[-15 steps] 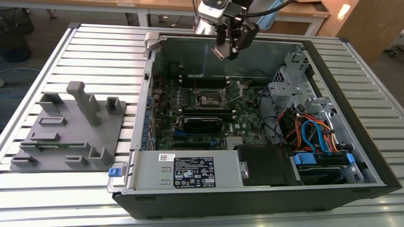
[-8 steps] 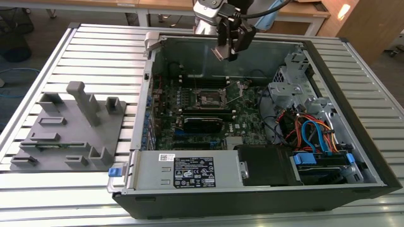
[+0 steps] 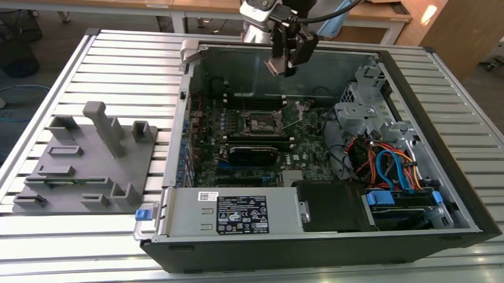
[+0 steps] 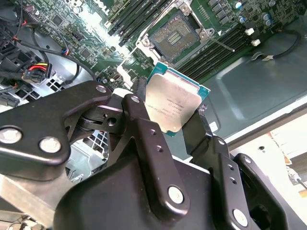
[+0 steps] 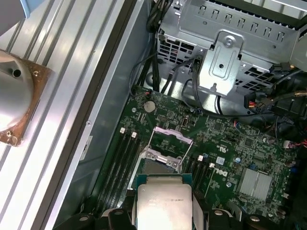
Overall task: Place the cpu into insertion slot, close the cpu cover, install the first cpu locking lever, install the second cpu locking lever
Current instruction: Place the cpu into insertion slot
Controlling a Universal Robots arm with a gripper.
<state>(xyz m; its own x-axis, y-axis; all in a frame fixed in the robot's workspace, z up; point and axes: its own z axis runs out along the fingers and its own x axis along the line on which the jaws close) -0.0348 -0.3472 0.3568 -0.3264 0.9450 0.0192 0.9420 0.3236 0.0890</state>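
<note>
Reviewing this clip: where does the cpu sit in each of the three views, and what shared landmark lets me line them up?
Exterior view: the cpu is held in the hand, up over the far side of the case.
Second wrist view: the cpu is held in the hand, short of the socket.
First wrist view: the cpu is held in the hand, in the air above the board.
Shared landmark: the open insertion slot.

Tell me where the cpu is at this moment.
In both wrist views the cpu is clamped in the gripper, in the air above the motherboard, apart from the empty insertion slot. In the exterior view the gripper hangs over the far wall of the case.
</note>
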